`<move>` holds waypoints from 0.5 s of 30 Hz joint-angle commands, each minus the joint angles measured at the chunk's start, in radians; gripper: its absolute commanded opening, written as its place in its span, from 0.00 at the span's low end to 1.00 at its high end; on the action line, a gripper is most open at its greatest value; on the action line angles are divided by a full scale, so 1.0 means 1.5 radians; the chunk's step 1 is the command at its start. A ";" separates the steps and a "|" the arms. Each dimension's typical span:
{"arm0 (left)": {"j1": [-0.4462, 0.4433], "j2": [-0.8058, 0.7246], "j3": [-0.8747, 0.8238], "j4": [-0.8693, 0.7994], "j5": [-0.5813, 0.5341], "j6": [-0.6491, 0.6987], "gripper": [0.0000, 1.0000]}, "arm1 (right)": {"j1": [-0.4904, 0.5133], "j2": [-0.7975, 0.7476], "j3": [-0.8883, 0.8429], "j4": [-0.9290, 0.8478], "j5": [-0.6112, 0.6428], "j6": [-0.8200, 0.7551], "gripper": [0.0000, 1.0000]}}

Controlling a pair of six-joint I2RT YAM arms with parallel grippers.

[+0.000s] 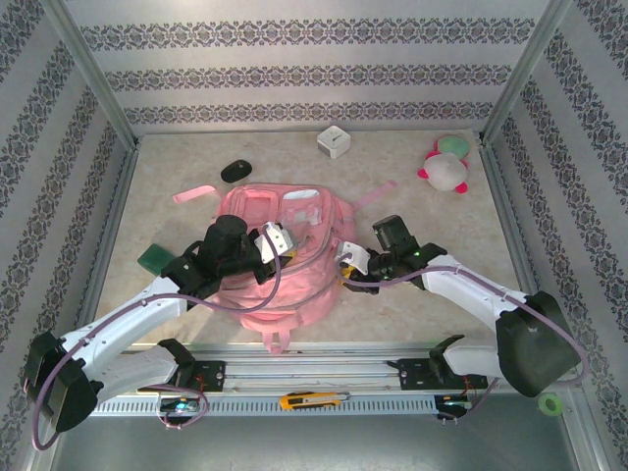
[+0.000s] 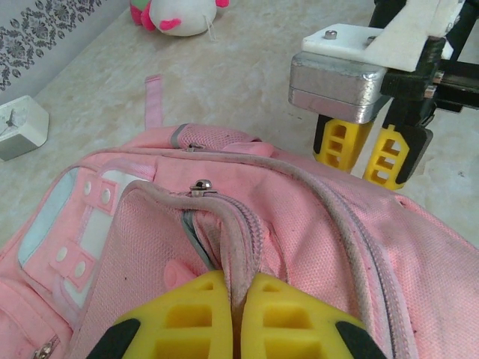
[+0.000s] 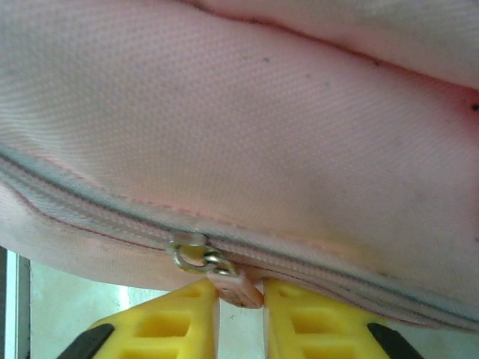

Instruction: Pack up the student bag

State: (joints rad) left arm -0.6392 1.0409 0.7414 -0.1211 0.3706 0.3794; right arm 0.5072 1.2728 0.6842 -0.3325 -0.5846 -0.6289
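The left gripper (image 2: 238,288) is clamped on a raised fold of the student bag (image 1: 294,294) beside its zip, probably to hold the fabric taut. The right gripper (image 3: 239,293) appears to be closing on the zip pull (image 3: 236,290) at the bag's right edge, ready to draw it along so the bag can be filled. The bag lies flat mid-table, near the front edge, between the arms. Both arms reach forward and inward, elbows spread, wrists tipped down onto the bag.
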 commanded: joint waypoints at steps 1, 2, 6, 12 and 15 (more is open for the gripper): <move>0.009 -0.010 0.019 0.106 0.031 -0.019 0.00 | 0.005 -0.002 0.021 -0.006 0.008 0.002 0.09; 0.009 -0.010 0.017 0.107 0.031 -0.020 0.00 | 0.002 -0.005 0.021 -0.002 0.009 0.007 0.06; 0.009 -0.013 0.013 0.106 0.028 -0.020 0.00 | -0.015 -0.015 0.020 0.017 -0.004 0.028 0.00; 0.009 -0.022 0.009 0.095 0.021 -0.015 0.00 | -0.038 -0.030 0.016 0.035 0.004 0.051 0.00; 0.010 -0.025 0.006 0.095 0.020 -0.015 0.00 | -0.033 -0.030 0.015 0.034 -0.045 0.052 0.05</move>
State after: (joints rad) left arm -0.6392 1.0405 0.7406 -0.0959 0.3656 0.3714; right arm 0.4603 1.2438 0.6884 -0.3168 -0.5961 -0.5716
